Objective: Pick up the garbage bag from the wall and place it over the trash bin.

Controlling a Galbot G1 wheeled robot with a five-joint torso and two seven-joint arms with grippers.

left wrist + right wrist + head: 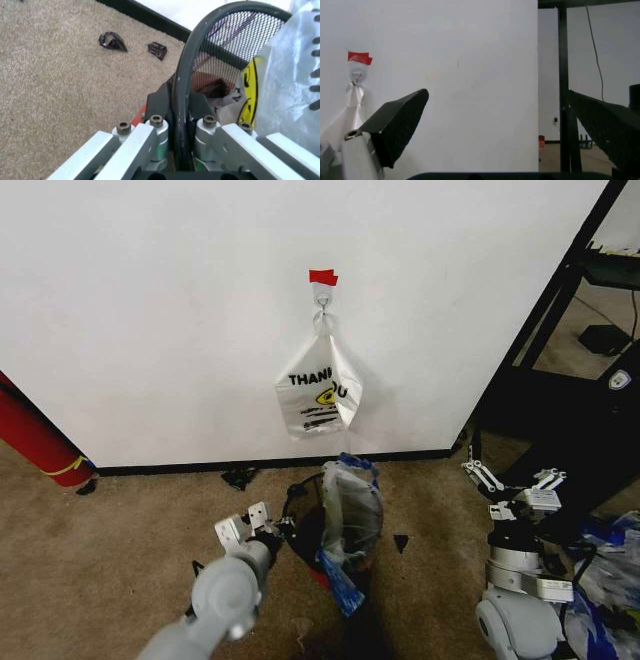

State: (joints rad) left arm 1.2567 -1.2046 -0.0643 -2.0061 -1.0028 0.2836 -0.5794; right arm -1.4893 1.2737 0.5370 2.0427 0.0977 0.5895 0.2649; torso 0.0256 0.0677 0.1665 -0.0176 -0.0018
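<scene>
The see-through bag (352, 515) with blue strips is draped over the black wire bin (305, 520) on the carpet. It covers the side of the bin away from the left gripper (262, 522), and one blue strip hangs down the front. The near part of the rim looks bare, so I think the bag is only partly on.

The left gripper is clenched on the bin rim (182, 93). The rim runs right between its two fingers (159, 103), and the bag with its yellow face print (248, 93) sits just past them, inside the bin.

The right gripper (512, 478) is up in the air, well apart from the bin, with its fingers (400, 125) spread wide and holding nothing.

On the wall (150, 310) ahead of both grippers, a white bag with black letters (318, 392) hangs from a hook (322, 302) under a bit of red tape (323, 277).

What could go wrong: the bag is thin and slippery, so it could slide off the rim. If the left gripper pulls, the light bin could tip over
</scene>
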